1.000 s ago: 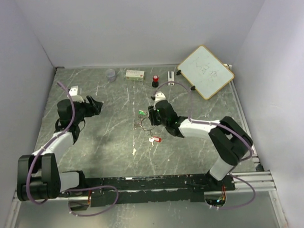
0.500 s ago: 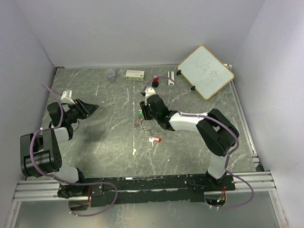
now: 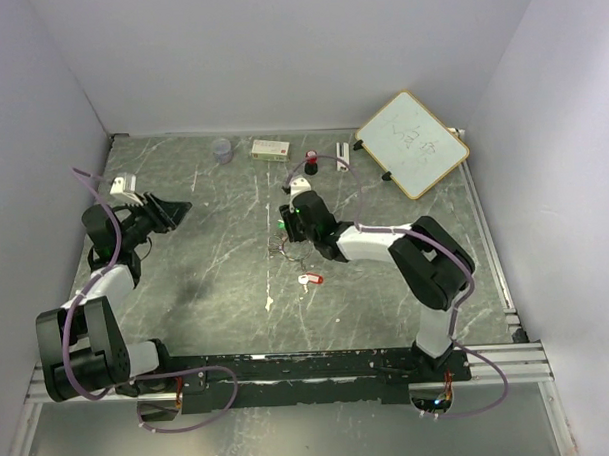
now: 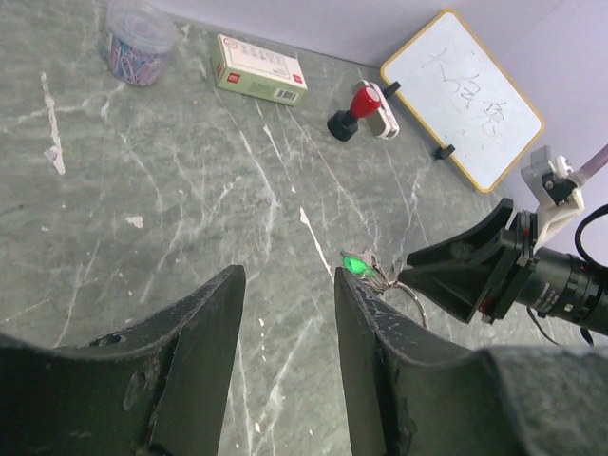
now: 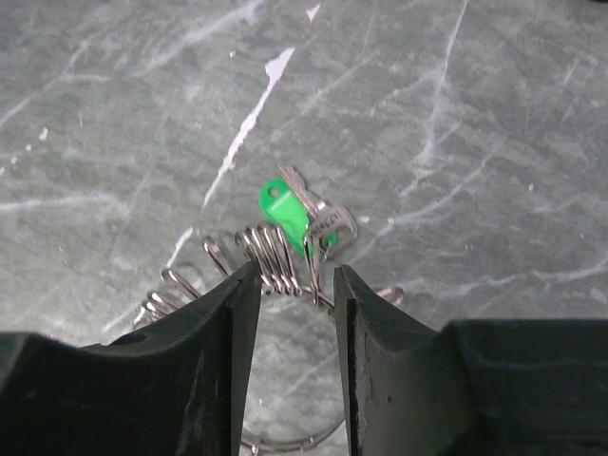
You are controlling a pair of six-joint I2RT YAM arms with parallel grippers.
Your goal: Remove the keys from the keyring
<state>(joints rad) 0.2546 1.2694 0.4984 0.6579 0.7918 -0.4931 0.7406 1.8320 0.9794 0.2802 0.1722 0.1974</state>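
Right wrist view: frames coiled silver keyring [image 5: 275, 258], green key [image 5: 285, 214] attached, between slightly parted right gripper [image 5: 295, 273] jaws; left gripper [image 4: 289, 274] likewise parted, empty.

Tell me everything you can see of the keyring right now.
The keyring is thin silver wire: several loops bunched into a coil, with a larger loop trailing under the right gripper. It lies on the grey marbled table, near the middle. The green key rests at its far side, apparently threaded on. That gripper straddles the coil, a fingertip on each side; whether it pinches is unclear.
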